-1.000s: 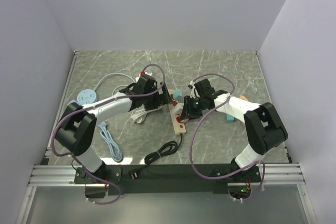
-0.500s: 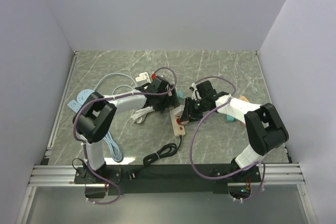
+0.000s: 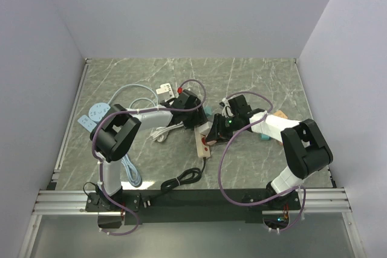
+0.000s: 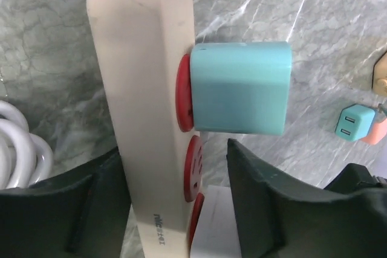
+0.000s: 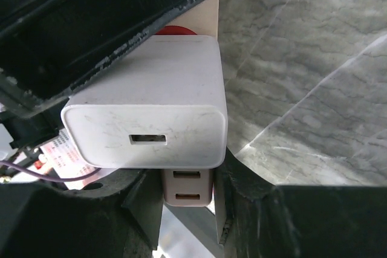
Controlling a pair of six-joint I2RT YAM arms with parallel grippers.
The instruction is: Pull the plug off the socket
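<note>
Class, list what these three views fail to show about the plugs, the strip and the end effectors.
- Prongs of the teal plug: left wrist view, buried in the red socket.
- Lower end of the power strip: left wrist view, cut by the bottom edge.
- Lettering on the strip: left wrist view, blurred.
- Seating of the white charger: right wrist view, covered by a black body above it.
- Grip of the right end effector: top view, too small.
</note>
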